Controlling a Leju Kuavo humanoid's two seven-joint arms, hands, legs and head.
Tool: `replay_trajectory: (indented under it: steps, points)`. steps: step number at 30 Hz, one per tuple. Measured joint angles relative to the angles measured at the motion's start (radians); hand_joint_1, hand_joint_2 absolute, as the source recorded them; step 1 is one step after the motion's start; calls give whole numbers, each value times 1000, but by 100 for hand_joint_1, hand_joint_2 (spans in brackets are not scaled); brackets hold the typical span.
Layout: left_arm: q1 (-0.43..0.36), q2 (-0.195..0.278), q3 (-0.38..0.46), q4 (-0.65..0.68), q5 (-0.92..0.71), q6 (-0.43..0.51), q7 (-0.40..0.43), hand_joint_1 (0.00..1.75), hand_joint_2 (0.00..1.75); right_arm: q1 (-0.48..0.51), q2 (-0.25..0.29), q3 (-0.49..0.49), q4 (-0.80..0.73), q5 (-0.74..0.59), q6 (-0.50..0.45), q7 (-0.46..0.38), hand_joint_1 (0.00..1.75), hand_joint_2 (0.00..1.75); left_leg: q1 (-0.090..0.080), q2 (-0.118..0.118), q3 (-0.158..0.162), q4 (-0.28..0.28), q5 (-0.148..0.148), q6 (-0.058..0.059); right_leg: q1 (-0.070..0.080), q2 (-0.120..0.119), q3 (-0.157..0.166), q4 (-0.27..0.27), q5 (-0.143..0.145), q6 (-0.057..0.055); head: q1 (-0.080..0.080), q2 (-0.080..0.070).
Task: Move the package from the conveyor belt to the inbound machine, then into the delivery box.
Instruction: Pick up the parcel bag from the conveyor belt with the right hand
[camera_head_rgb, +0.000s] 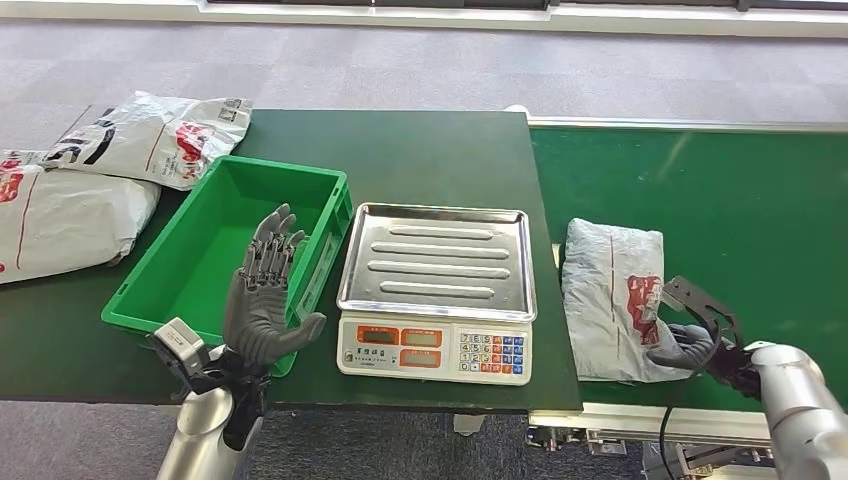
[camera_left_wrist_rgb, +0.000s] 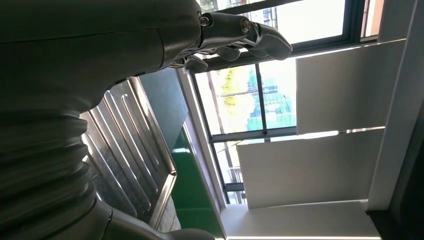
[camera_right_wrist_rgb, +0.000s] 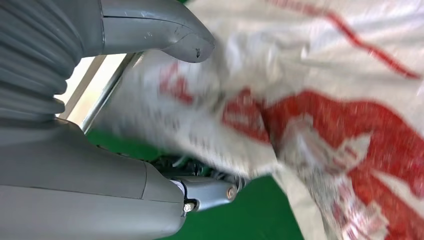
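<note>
Head view first: a grey-white package (camera_head_rgb: 615, 298) with a red printed mark lies on the green conveyor belt (camera_head_rgb: 740, 200), close to its near edge and just beside the dark green table (camera_head_rgb: 430, 150). The right hand (camera_head_rgb: 697, 335) is at the package's near right corner, its dark fingers curled against the bag's edge; whether it truly grips the bag I cannot tell from up here. On the table stands the inbound machine (camera_head_rgb: 436, 295), a weighing scale with a ribbed steel pan, three orange display windows and a coloured keypad; its figures are too small to read. Left of it sits the green delivery box (camera_head_rgb: 200, 290), and the left hand (camera_head_rgb: 262, 300) is raised over the box's near right corner, palm open, fingers spread, holding nothing. Two more white mail bags (camera_head_rgb: 100, 170) with red and black printing lie at the table's far left; their lettering is not legible. Left wrist view: the left hand (camera_left_wrist_rgb: 235, 37) shows its fingers loosely extended, with the steel pan (camera_left_wrist_rgb: 130, 150) behind and windows beyond. Right wrist view: the package (camera_right_wrist_rgb: 320, 115) is pressed close against the right hand (camera_right_wrist_rgb: 165, 150), its red print blurred and unreadable, with the thumb (camera_right_wrist_rgb: 185, 37) on one face and a finger beneath.
</note>
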Motion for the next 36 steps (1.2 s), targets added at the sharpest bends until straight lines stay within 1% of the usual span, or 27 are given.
replay_trajectory:
  steps: [11, 13, 15, 19, 21, 23, 28, 31, 33, 36]
  points:
    - [-5, -4, 0, 0, -1, 0, 12, 0, 175, 26, 4, 0, 0, -3, -33, 7, 175, 175, 0, -2, -4, 0, 0, 0, 0, -1, -3, 0, 0, 0, 0, 0]
    - [-3, -4, 0, -1, -1, 2, 11, 0, 175, 29, 5, -2, 0, -17, -62, -3, 175, 175, 0, -2, -5, 0, 0, 0, 0, -1, -3, 0, 0, 0, 0, 0]
    - [3, -4, 0, -6, -2, 7, 11, 0, 175, 31, 9, -13, 0, -45, -110, -18, 175, 175, 0, -2, -5, 0, 0, 0, 0, -1, -4, 0, 0, 0, 0, 0]
    - [24, -4, 0, -21, -6, 15, 5, 0, 175, 32, 19, -51, -2, -107, -194, -50, 175, 175, 0, -2, -6, 0, 0, 0, 0, -2, -5, 0, 0, 0, 0, 0]
    - [35, -4, 0, -29, -9, 19, 1, 0, 175, 30, 25, -74, -5, -144, -224, -83, 175, 175, -1, -2, -7, 0, 0, 0, 0, -2, -5, 0, 0, 0, 0, 0]
    - [42, -4, 0, -36, -9, 23, -2, 0, 175, 25, 32, -100, -10, -192, -245, -133, 175, 175, -1, -3, -7, 0, 0, 0, -1, -2, -5, 0, 0, 0, 0, 0]
    - [57, -6, 0, -58, -13, 35, -5, 0, 175, -6, 52, -165, -37, -350, -314, -317, 175, 175, -1, -3, -7, 0, 0, 0, 0, -3, -5, 1, 0, 0, 0, 0]
    - [59, -8, 0, -68, -14, 40, -7, 0, 175, -29, 61, -180, -55, -401, -336, -368, 175, 175, -1, -4, -7, 0, 0, 0, 0, -4, -5, 1, 0, 0, 0, 0]
    - [61, -8, 0, -72, -14, 47, -9, 0, 175, -38, 70, -186, -72, -450, -354, -425, 175, 175, -1, -5, -8, 0, 0, 0, -1, -4, -6, 1, 0, 0, 0, 0]
    - [63, -8, 0, -75, -13, 58, -16, 0, 175, -58, 85, -188, -119, -558, -379, -507, 175, 175, -1, -6, -9, 0, 1, 0, -1, -5, -6, 1, 0, 0, 0, 0]
